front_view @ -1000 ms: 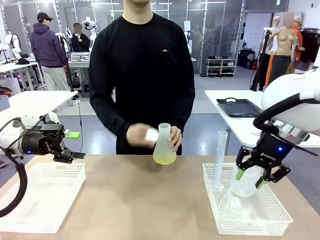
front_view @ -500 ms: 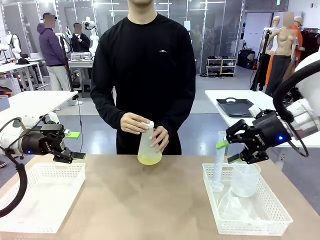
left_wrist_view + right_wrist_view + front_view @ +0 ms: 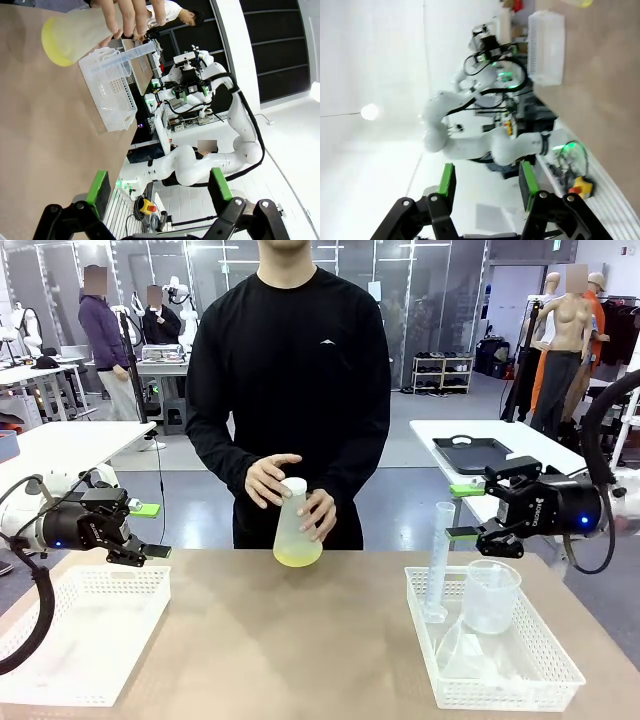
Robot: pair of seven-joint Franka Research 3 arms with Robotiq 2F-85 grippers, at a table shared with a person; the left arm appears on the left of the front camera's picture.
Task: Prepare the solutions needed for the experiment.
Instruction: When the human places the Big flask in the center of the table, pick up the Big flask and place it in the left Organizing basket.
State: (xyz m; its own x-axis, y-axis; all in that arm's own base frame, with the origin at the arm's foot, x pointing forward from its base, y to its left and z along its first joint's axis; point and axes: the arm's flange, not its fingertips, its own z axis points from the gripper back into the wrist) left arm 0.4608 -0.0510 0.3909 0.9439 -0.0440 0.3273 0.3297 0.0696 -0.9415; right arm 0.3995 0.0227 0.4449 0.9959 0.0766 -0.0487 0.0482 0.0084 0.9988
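Pale yellow-green liquid (image 3: pixel 298 559) lay as a shallow glowing layer in the bottom of a frosted plastic conical flask (image 3: pixel 297 530). The flask was held at the far middle edge of the tan table (image 3: pixel 280 640), well apart from both grippers. A person had one hand (image 3: pixel 268 480) at the white cap (image 3: pixel 293 485) on its neck and the other hand (image 3: pixel 322 515) around its side.

The left gripper (image 3: pixel 150 531) hung to the flask's left, near the far corner of a white mesh basket (image 3: pixel 85 635), its jaws spread wide with nothing between them. The right gripper (image 3: pixel 464 511) hung to the flask's right, turned sideways so that its green pads (image 3: pixel 466 489) pointed toward the middle. Its jaws were partly apart and empty. It was close to the top of a clear graduated cylinder (image 3: pixel 439 560), which stood beside a clear beaker (image 3: pixel 490 595) in a second white basket (image 3: pixel 520 680).

Bare tabletop ran between the two baskets — from the near edge up to the flask. In the left wrist view the liquid showed as a bright yellow disc through the flask's cloudy base.
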